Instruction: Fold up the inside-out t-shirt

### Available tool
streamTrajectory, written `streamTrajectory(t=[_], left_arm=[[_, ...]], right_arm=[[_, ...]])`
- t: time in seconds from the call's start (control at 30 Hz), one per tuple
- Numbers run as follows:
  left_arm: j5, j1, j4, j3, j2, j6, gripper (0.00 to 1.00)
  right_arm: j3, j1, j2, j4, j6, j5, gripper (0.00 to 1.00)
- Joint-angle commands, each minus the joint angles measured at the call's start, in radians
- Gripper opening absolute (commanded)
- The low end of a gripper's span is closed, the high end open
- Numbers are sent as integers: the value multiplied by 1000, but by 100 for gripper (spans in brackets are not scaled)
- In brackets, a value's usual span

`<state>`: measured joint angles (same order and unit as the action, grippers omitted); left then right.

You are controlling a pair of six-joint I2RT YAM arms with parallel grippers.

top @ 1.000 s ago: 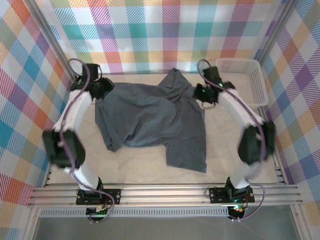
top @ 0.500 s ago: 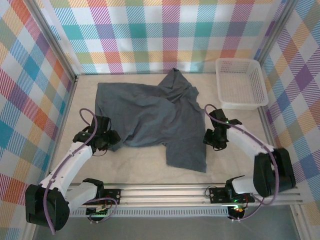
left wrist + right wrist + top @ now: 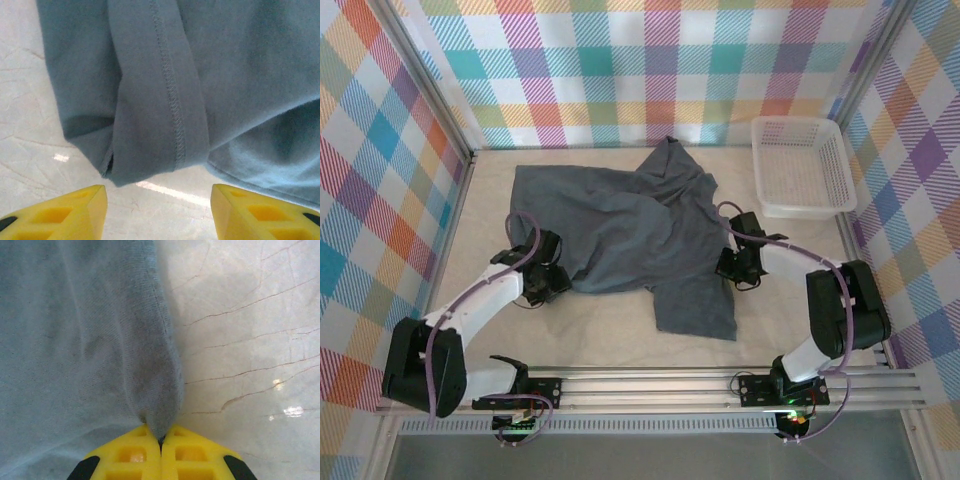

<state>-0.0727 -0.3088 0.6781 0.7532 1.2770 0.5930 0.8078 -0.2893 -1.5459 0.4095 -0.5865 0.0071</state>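
On the pale table (image 3: 600, 325): inside-out t-shirt (image 3: 620, 230), lying spread and rumpled, near the white basket (image 3: 800, 165). Right gripper (image 3: 161, 439) is pinching its right edge, jaws closed tight. Left gripper (image 3: 157, 192) is hovering, jaws parted, just short of the lower-left hem.

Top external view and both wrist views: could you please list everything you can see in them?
t-shirt: one, dark slate-grey, spread rumpled across the middle of the table.
basket: one, white mesh, far right corner, apart from the t-shirt.
table: one, pale cream, under everything.
plaid walls: three, multi-coloured, left, far and right sides.
rail: one, silver, near edge.
left gripper: one, yellow fingers, open at the t-shirt's near left corner.
right gripper: one, yellow fingers, shut on the t-shirt's right edge.
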Motion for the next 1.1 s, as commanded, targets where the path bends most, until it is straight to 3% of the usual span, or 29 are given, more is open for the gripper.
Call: streamTrajectory(t=[0.0, 0.23, 0.63, 0.83, 0.97, 1.07], left_arm=[[-21, -28, -18, 51, 62, -28, 55], [-72, -69, 16, 139, 238, 15, 48], [-292, -67, 139, 165, 226, 45, 0], [-372, 12, 207, 251, 79, -81, 0], [-296, 126, 116, 276, 33, -209, 0], [-240, 149, -16, 282, 96, -308, 0]], right_arm=[[13, -5, 76, 3, 8, 12, 0], [39, -5, 92, 41, 19, 13, 0], [113, 1, 112, 167, -46, 147, 0], [126, 145, 213, 227, -90, 138, 0], [134, 201, 222, 260, -43, 148, 0], [116, 202, 208, 230, -47, 80, 0]])
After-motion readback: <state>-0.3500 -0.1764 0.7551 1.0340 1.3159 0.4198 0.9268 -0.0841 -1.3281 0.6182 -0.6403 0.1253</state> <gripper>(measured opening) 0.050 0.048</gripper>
